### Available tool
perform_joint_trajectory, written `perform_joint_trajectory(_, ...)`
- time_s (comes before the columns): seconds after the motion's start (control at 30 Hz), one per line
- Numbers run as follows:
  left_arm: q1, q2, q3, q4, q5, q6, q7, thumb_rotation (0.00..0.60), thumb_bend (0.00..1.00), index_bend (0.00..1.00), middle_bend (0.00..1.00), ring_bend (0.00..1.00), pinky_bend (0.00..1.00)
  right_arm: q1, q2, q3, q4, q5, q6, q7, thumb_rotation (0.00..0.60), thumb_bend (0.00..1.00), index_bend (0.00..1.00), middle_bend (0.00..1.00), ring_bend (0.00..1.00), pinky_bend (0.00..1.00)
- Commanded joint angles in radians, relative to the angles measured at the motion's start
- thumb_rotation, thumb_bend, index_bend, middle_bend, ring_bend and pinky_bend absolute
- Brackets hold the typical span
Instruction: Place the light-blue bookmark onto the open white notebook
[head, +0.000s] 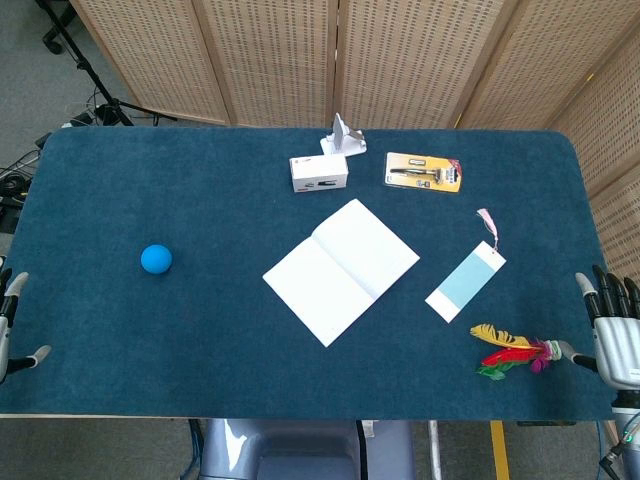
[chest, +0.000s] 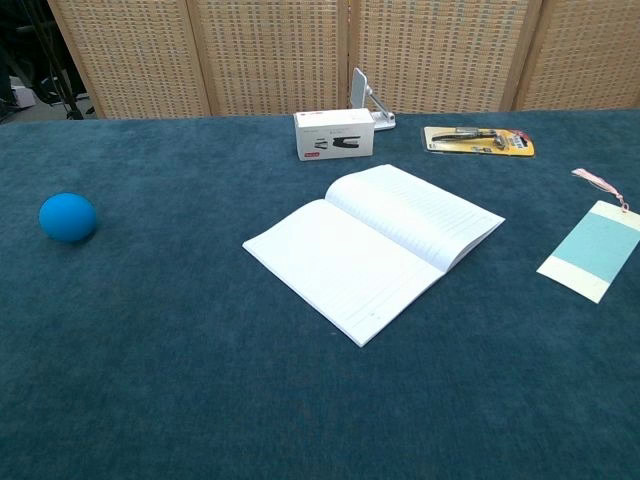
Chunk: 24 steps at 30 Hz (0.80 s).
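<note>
Both hands, the left (head: 10, 325) and the right (head: 617, 330), rest spread and holding nothing at the table's side edges, one feather toy (head: 512, 353) by the right, one light-blue bookmark (head: 466, 282) beyond it, apart from one open white notebook (head: 341, 270), one blue ball (head: 156, 259), one white box (head: 318, 172) and one yellow blister pack (head: 424, 172), print unreadable.

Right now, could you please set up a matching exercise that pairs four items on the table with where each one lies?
Things:
1. blue ball
2. open white notebook
3. light-blue bookmark
4. feather toy

Places:
A. middle of the table
B. near edge, beside the right hand
C. left part of the table, alone
D. right of the notebook, not touching it

Pairs: 1-C, 2-A, 3-D, 4-B
</note>
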Motion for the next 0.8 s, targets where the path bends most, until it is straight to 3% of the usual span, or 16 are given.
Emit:
perform_joint_trajectory(0.03, 0.001, 0.004, 0.004, 0.002, 0.007, -0.004, -0.011, 0.6, 0.0, 0.0, 0.0, 0.0, 0.0, -0.006, 0.016, 0.004, -0.016, 0.0, -0.02, -0.005, 0.6, 0.0, 0.0, 0.0, 0.0, 0.0)
perform_joint_trajectory(0.27, 0.0, 0.014, 0.002, 0.0, 0.01, -0.014, -0.03, 0.6, 0.0, 0.0, 0.0, 0.0, 0.0, 0.03, 0.036, -0.008, 0.006, -0.112, -0.059, 0.084, 0.6, 0.0, 0.0, 0.0, 0.0, 0.0)
perform_joint_trajectory(0.5, -0.014, 0.009, -0.007, 0.005, -0.01, -0.04, -0.022, 0.6, 0.0, 0.0, 0.0, 0.0, 0.0, 0.218, 0.06, -0.012, 0.136, -0.293, -0.229, 0.253, 0.6, 0.0, 0.02, 0.0, 0.0, 0.0)
perform_joint_trajectory(0.6, -0.017, 0.008, -0.012, 0.004, -0.02, -0.044, -0.016, 0.6, 0.0, 0.0, 0.0, 0.0, 0.0, 0.28, 0.032, -0.007, 0.223, -0.344, -0.258, 0.324, 0.6, 0.0, 0.09, 0.0, 0.0, 0.0)
perform_joint_trajectory(0.67, -0.02, 0.003, -0.021, 0.007, -0.037, -0.048, -0.006, 0.6, 0.0, 0.0, 0.0, 0.0, 0.0, 0.335, -0.026, 0.002, 0.348, -0.388, -0.263, 0.357, 0.6, 0.0, 0.12, 0.0, 0.0, 0.0)
perform_joint_trajectory(0.7, -0.029, -0.005, -0.03, 0.017, -0.065, -0.066, 0.005, 0.6, 0.0, 0.0, 0.0, 0.0, 0.0, 0.387, -0.081, -0.003, 0.457, -0.431, -0.288, 0.361, 0.6, 0.0, 0.13, 0.0, 0.0, 0.0)
perform_joint_trajectory(0.8, -0.043, -0.014, -0.041, 0.025, -0.099, -0.09, 0.024, 0.6, 0.0, 0.0, 0.0, 0.0, 0.0, 0.44, -0.162, -0.037, 0.634, -0.488, -0.296, 0.409, 0.6, 0.0, 0.16, 0.0, 0.0, 0.0)
